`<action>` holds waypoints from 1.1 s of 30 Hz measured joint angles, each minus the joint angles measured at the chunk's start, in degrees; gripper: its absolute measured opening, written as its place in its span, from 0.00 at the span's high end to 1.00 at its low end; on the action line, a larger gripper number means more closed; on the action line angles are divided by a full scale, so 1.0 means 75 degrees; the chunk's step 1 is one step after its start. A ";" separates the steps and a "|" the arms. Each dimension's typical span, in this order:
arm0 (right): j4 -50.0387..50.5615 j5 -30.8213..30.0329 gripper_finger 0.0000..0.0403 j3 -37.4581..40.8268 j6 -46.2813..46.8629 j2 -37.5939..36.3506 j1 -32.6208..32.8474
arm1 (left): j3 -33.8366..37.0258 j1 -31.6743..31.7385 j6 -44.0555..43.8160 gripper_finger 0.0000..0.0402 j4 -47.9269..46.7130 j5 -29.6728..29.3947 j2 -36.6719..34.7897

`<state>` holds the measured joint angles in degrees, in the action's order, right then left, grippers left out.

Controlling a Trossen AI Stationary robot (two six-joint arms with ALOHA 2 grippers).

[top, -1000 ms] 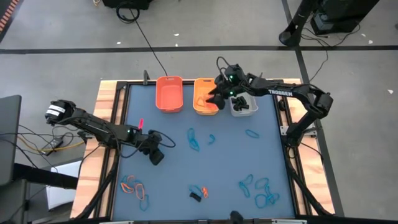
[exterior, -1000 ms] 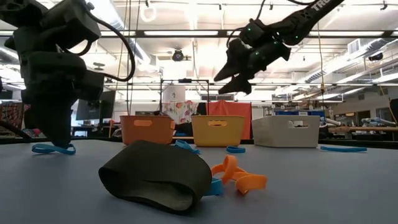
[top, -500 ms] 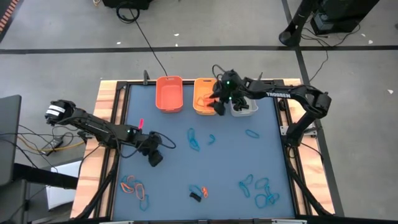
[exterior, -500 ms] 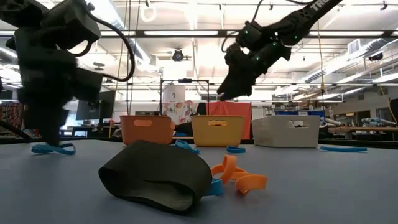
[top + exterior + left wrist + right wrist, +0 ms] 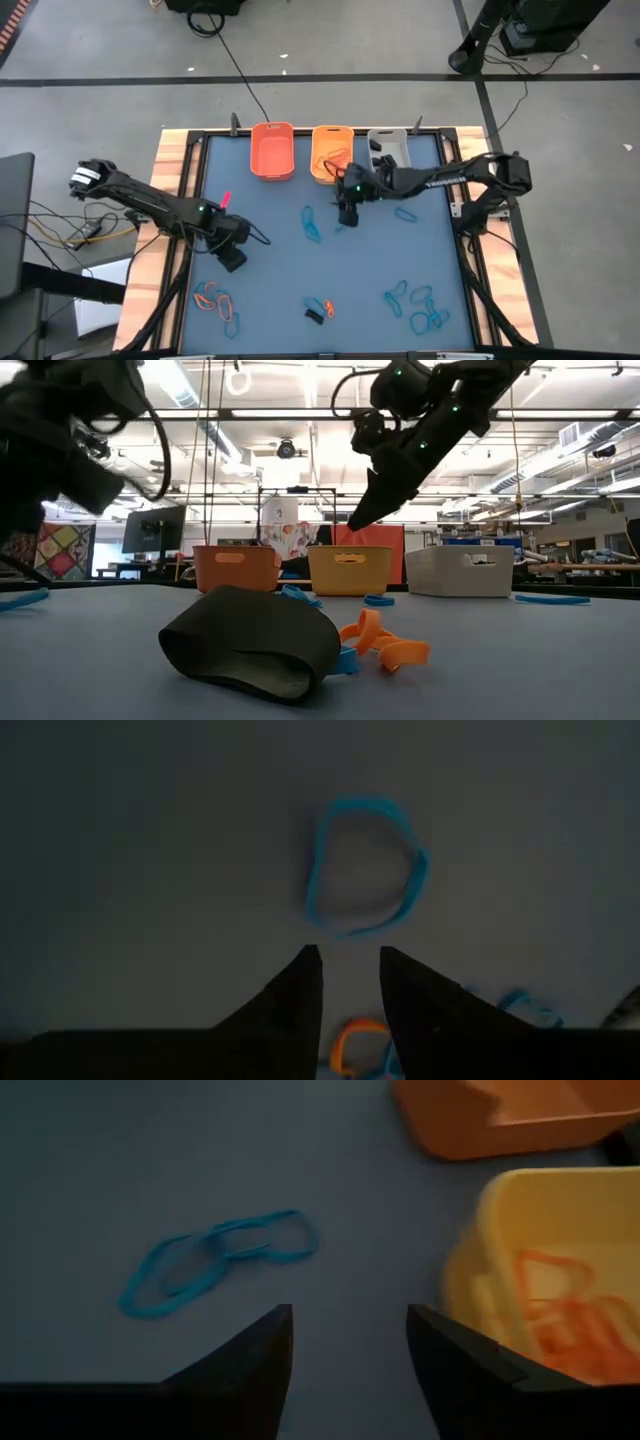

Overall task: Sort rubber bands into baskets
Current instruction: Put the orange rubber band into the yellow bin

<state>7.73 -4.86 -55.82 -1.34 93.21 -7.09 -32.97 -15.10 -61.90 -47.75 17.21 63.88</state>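
Observation:
Three baskets stand in a row at the table's far edge: orange (image 5: 272, 150), yellow-orange (image 5: 330, 153) with orange bands in it (image 5: 545, 1295), and grey-white (image 5: 390, 147). Rubber bands lie scattered flat on the blue mat. My right gripper (image 5: 346, 208) (image 5: 350, 1315) hangs open just near of the yellow-orange basket, above the mat, with a pair of blue bands (image 5: 215, 1260) ahead of it. My left gripper (image 5: 233, 260) (image 5: 348, 955) is open by a narrow gap at the table's left, pointing down, with a blue band (image 5: 365, 880) on the mat beyond its fingertips.
Blue bands lie mid-table (image 5: 312, 225) and to the right (image 5: 405, 213). A mixed cluster lies near the front left (image 5: 218, 300) and a blue one near the front right (image 5: 415, 305). A chunky black band (image 5: 255, 645) and an orange one (image 5: 385, 645) lie at the front middle.
My right gripper has swung from above the far baskets toward the table's near side, sinking a little and rolling, and now hangs over the mat near the middle blue bands. My left gripper has risen and shifted toward the table's near-left, tipping more steeply downward.

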 joint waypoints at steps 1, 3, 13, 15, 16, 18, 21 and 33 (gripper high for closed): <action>-0.0093 0.0001 0.49 0.0055 0.0073 0.0000 0.0117 | -0.0172 -0.0063 -0.0030 0.75 -0.0207 -0.0023 -0.0008; -0.0316 0.0005 0.49 0.0163 0.0181 0.0000 0.0315 | -0.0408 -0.0219 -0.0103 0.75 -0.0440 -0.0041 -0.0021; -0.0455 -0.0511 0.49 0.0930 0.0368 0.0000 0.1059 | 0.0293 -0.1767 -0.1262 0.76 -0.0337 0.0694 0.0037; -0.0550 -0.0668 0.49 0.1103 0.0412 0.0000 0.1163 | 0.0358 -0.2067 -0.1641 0.76 -0.0152 0.0700 0.0037; -0.0574 -0.0739 0.49 0.1195 0.0413 0.0000 0.1193 | 0.0401 -0.2193 -0.1807 0.76 0.0125 0.0698 0.0035; -0.0671 -0.0810 0.49 0.1305 0.0417 0.0000 0.1238 | 0.0495 -0.2407 -0.2123 0.76 0.0655 0.0688 0.0034; -0.0771 -0.0807 0.49 0.1342 0.0419 0.0000 0.1244 | 0.0605 -0.2617 -0.2414 0.76 0.1321 0.0602 0.0089; -0.0854 -0.0743 0.49 0.1350 0.0443 0.0000 0.1244 | 0.0690 -0.3117 -0.2785 0.76 0.1097 0.0477 0.0673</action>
<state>1.32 -10.44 -45.69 1.98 93.21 2.24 -27.79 -38.48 -82.78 -39.53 20.78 68.93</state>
